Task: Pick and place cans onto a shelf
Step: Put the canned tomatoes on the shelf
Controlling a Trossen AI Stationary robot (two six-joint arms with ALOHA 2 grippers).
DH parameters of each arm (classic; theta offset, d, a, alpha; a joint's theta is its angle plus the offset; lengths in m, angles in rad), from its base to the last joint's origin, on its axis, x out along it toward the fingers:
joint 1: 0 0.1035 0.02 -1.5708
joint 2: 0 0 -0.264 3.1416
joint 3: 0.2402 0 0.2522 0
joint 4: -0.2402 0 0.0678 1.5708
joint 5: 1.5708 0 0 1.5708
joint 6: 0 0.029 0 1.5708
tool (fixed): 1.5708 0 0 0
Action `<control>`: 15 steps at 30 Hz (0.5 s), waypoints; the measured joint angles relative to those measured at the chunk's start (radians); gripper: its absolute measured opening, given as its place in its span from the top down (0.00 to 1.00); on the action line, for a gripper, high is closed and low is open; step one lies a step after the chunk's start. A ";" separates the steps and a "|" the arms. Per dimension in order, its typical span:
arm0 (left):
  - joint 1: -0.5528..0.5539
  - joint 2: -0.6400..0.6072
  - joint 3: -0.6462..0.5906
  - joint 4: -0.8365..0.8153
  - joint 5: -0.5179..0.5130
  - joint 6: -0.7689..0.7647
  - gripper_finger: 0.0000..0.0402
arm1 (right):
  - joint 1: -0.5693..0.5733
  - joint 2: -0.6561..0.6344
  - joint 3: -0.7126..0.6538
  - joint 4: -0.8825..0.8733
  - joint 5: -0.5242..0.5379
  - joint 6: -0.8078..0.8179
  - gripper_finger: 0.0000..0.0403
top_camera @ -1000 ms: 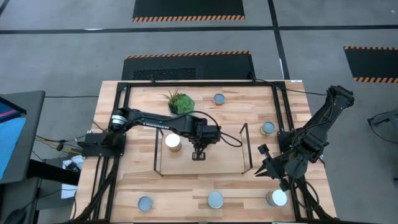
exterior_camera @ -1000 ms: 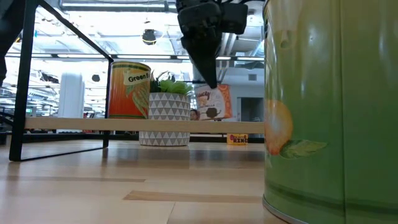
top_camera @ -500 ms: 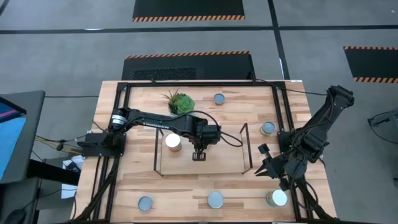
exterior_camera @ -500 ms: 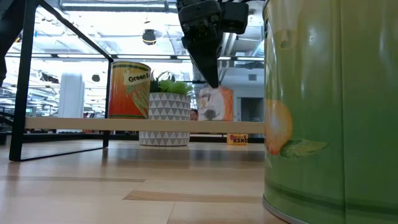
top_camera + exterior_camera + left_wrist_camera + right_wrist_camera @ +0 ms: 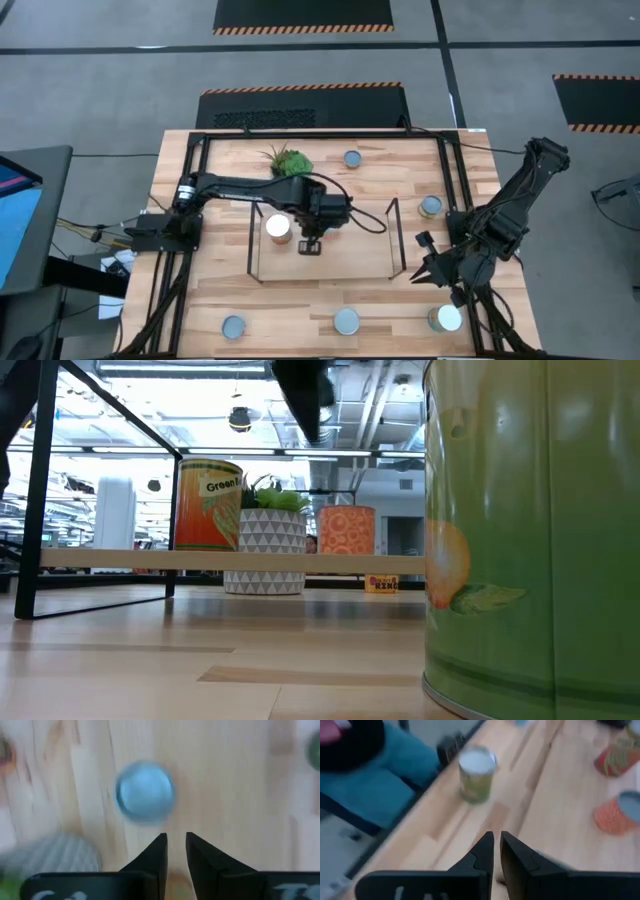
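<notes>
Left gripper [image 5: 310,246]: above the shelf [image 5: 350,268], just beside the white-topped can [image 5: 278,228]; fingers [image 5: 155,857] stand a narrow gap apart with nothing between them.
Right gripper [image 5: 424,262]: parked at the table's right side, just outside the shelf's right wire end; fingers [image 5: 482,855] nearly together, a thin slit between them, nothing held.
Shelf: light-wood board with black wire uprights, at the middle of the table [image 5: 210,290].
White-topped can: upright on the left part of the shelf; orange side with a green beans label in the low view.
Loose cans: one at the far edge [image 5: 351,159] beside the succulent [image 5: 287,163], one at the right edge [image 5: 430,206], three along the near edge at left [image 5: 233,327], centre [image 5: 346,321] and right [image 5: 446,318].
Left wrist view: blue-topped can [image 5: 145,791] on bare wood ahead of the fingers, apart from them.
Low view: orange-patterned can [image 5: 346,530] stands on the shelf board, right of the white pot.
</notes>
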 joint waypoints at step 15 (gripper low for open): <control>-0.339 -0.255 -0.038 -0.156 -0.179 -0.210 0.86 | 0.126 0.075 0.049 -0.116 -0.278 0.857 0.89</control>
